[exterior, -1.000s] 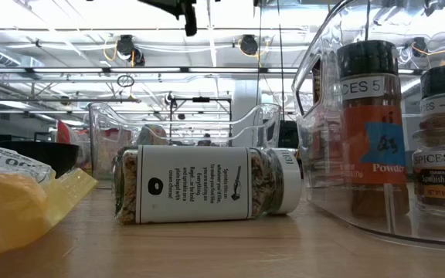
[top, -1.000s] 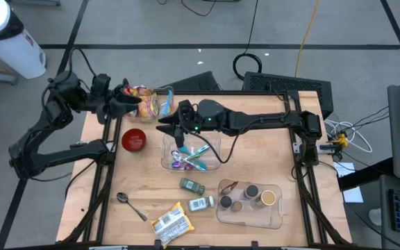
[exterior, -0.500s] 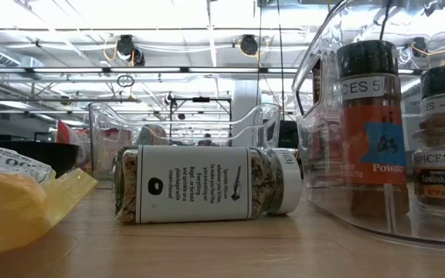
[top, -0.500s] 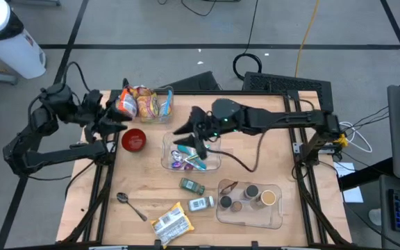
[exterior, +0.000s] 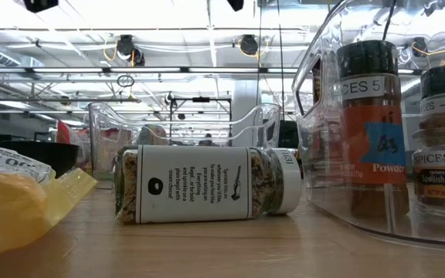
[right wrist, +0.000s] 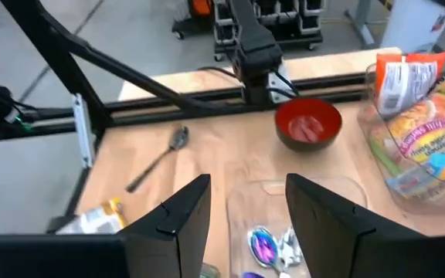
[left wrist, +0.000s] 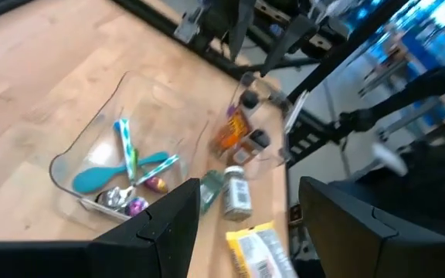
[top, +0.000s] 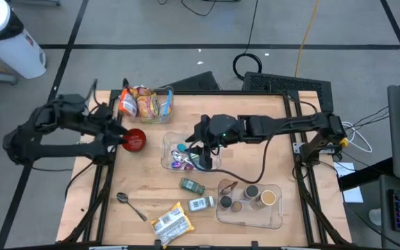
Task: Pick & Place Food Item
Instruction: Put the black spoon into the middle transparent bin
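1. Nearest the front edge, a yellow packet [top: 170, 223] lies flat, with a spoon [top: 131, 206] to its left.
2. Just behind them, two spice jars [top: 201, 203] lie on their sides; right of those, the spice bin [top: 276, 221] holds upright jars.
3. Mid-table now: the right gripper [top: 203, 144] hangs over the clear utensil bin [top: 167, 161], fingers spread and nothing between them.
4. To the left, the left gripper [top: 119, 130] sits right beside the red bowl [top: 135, 139], fingers apart and empty too.
5. At the far edge, the snack bin [top: 167, 117] is packed with bags.
6. The orange snack bag [top: 126, 103] stands at that bin's left end, apart from both grippers.
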`<action>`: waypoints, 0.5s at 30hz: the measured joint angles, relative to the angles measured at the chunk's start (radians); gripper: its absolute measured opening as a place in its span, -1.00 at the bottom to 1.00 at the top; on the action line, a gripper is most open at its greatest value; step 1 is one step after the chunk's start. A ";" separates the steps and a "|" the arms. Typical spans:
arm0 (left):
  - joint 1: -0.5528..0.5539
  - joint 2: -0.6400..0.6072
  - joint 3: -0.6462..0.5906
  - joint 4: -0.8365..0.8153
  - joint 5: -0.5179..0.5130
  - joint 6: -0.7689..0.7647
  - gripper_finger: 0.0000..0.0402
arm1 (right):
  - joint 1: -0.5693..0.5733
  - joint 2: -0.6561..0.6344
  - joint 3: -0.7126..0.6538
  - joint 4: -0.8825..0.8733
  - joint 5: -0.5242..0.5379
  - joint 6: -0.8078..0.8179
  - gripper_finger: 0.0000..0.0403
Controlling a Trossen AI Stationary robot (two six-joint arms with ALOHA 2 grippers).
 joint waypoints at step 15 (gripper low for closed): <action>-0.394 0.243 0.000 0.054 -0.283 0.103 0.14 | -0.011 0.001 -0.124 0.083 -0.001 0.086 -0.21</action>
